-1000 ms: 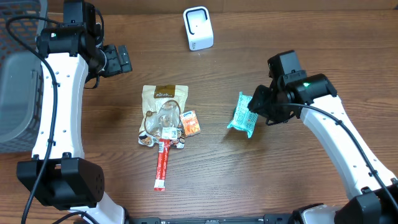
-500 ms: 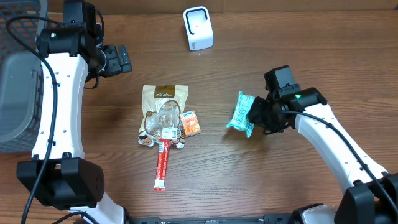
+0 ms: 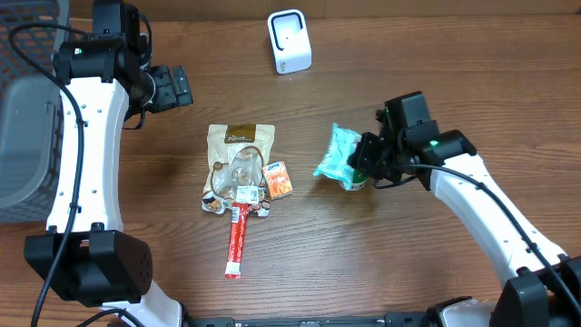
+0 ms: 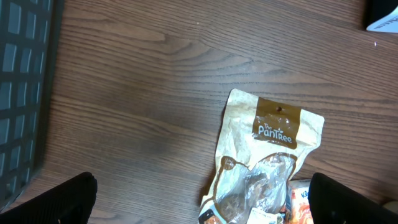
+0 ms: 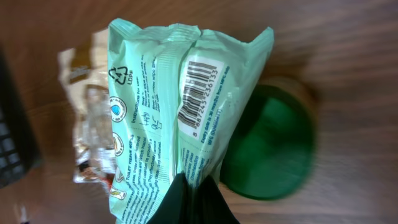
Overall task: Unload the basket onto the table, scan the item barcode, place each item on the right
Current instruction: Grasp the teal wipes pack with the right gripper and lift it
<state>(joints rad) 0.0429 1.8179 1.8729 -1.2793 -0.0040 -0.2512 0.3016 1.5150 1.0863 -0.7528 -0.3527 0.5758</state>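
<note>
— Where is the item sitting right now?

— I'm seeing the mint-green wipes packet (image 3: 336, 156) in the right gripper (image 3: 358, 163), whose jaws are pinching tight on one end of the pack. It is hanging over the wooden table (image 3: 408, 272), right of the snack pile and well apart from the white scanner (image 3: 290, 41) at the far edge.

— Is the barcode showing?

— On the right wrist camera I'm reading the barcode (image 5: 198, 93) on the back seam, facing that camera. A blurred green round thing (image 5: 277, 152) is lying under the packet; I cannot tell what it is.

— And the other arm?

— The left gripper (image 3: 174, 87) is hovering near the far left corner with its jaws spread wide, holding nothing. Its camera is looking down on the Pantree snack pouch (image 4: 267, 155).

— Anything else on the table?

— A small orange sachet (image 3: 279, 179) is touching the pouch's right side, a red stick pack (image 3: 238, 241) is pointing toward me below it, and a grey basket (image 3: 23, 136) is standing at the left.
</note>
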